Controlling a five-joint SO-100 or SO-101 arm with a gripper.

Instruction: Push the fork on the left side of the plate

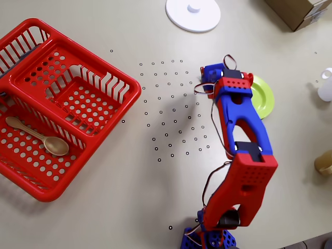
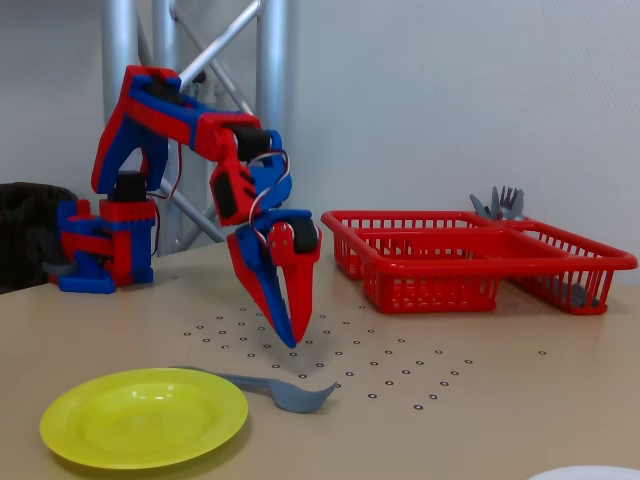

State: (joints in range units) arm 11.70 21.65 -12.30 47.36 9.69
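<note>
The lime-green plate (image 2: 140, 418) lies at the front left of the fixed view, and shows at the right of my arm in the overhead view (image 1: 263, 97). The slate-blue fork (image 2: 272, 388) lies flat just behind the plate's right edge, with its rounded end pointing right and its other end behind the rim. My gripper (image 2: 292, 338) points steeply down, jaws together and holding nothing. Its tip is just above the table, slightly beyond the fork's rounded end. In the overhead view my arm hides the fork and the fingertips.
A red basket (image 1: 67, 104) with a tan spoon (image 1: 49, 141) stands at the left of the overhead view. In the fixed view it (image 2: 480, 260) holds grey cutlery (image 2: 500, 203). A white disc (image 1: 193, 14), a cardboard box (image 1: 301, 11) and small items (image 1: 326, 85) lie at the edges.
</note>
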